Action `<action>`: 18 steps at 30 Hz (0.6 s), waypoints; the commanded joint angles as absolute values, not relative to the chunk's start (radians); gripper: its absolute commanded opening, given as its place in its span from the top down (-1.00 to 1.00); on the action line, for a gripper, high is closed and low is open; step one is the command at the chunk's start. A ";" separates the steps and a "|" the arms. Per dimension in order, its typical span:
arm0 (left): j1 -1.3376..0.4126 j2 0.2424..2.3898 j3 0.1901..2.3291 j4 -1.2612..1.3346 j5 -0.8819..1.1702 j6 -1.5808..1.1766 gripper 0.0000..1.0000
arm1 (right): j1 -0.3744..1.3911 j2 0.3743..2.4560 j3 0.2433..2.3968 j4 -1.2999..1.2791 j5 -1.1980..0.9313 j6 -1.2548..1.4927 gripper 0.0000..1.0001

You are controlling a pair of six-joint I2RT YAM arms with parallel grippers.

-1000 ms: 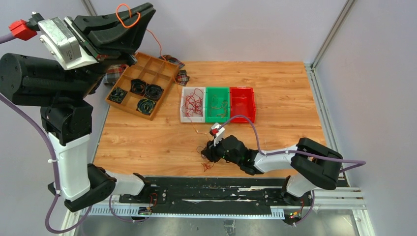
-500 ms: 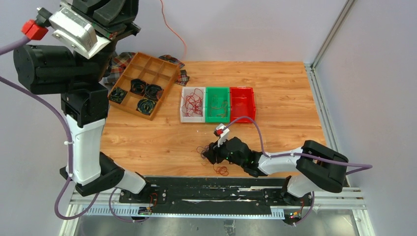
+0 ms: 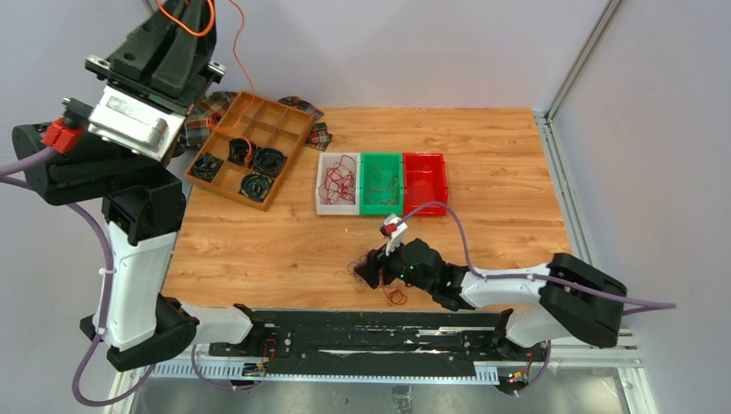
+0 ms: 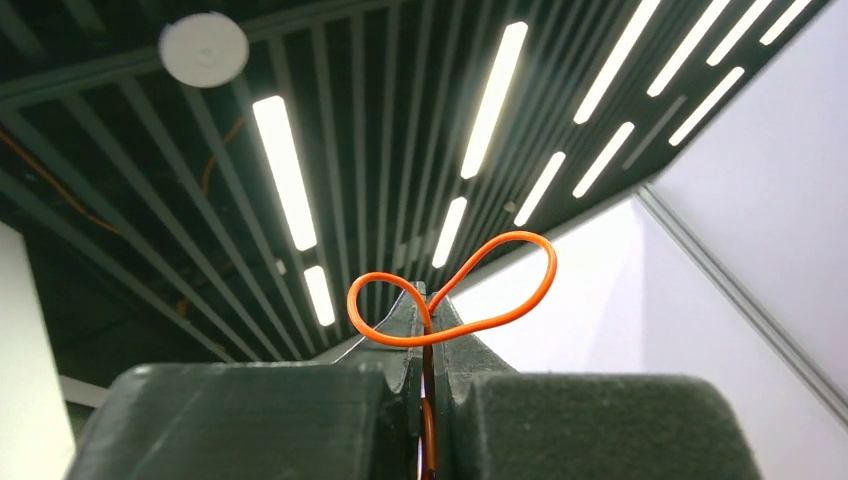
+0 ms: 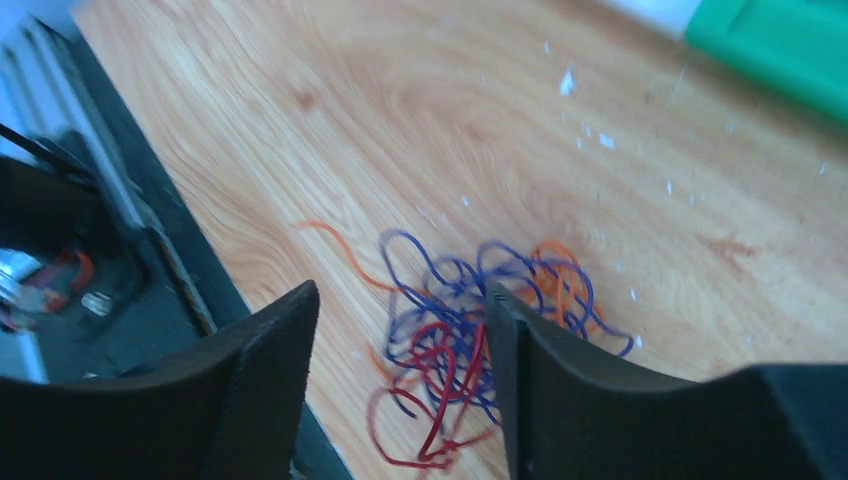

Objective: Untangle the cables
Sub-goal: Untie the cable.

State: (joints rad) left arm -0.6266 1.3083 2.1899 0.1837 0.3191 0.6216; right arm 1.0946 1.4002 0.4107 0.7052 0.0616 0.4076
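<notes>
The cables [image 5: 470, 330] are a small, loose knot of very thin wires, purple, red and orange, looped over one another. The knot lies on the wooden table [image 3: 500, 155] near its front edge, in front of the three bins. In the right wrist view the purple loops spread widest, the red ones bunch at the near side, and one orange end strays off to the left.

The right gripper [image 5: 400, 300] is low over this knot with its jaws wide apart. The wires lie on the table in the gap between the two fingers. The right-hand finger overlaps the edge of the knot, but whether it touches cannot be told. Nothing is pinched.

The left gripper [image 4: 428, 300] is high above the table's far left corner and points upward. Its jaws are pressed together on a single orange wire [image 4: 519, 236], which sticks out past the tips in a heart-shaped double loop. In the top view a strand of it trails down toward the wooden tray [image 3: 226, 129].

More red wire lies in the white bin [image 3: 322, 205], and a few fine strands in the green bin [image 3: 371, 207].
</notes>
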 commanded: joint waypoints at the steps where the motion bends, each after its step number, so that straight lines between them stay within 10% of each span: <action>1: -0.635 1.261 2.070 0.167 0.363 0.600 0.99 | 1.096 1.262 0.522 0.592 0.099 0.381 -0.29; 18: -0.716 1.326 1.953 -0.394 0.507 0.591 0.99 | 1.050 1.212 0.822 0.488 0.144 0.268 -0.35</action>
State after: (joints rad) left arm -0.6857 1.2987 1.9686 -0.2958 0.4942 0.5732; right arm 1.0836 1.2163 0.8211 0.5186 0.1001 0.2813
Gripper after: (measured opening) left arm 0.034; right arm 0.676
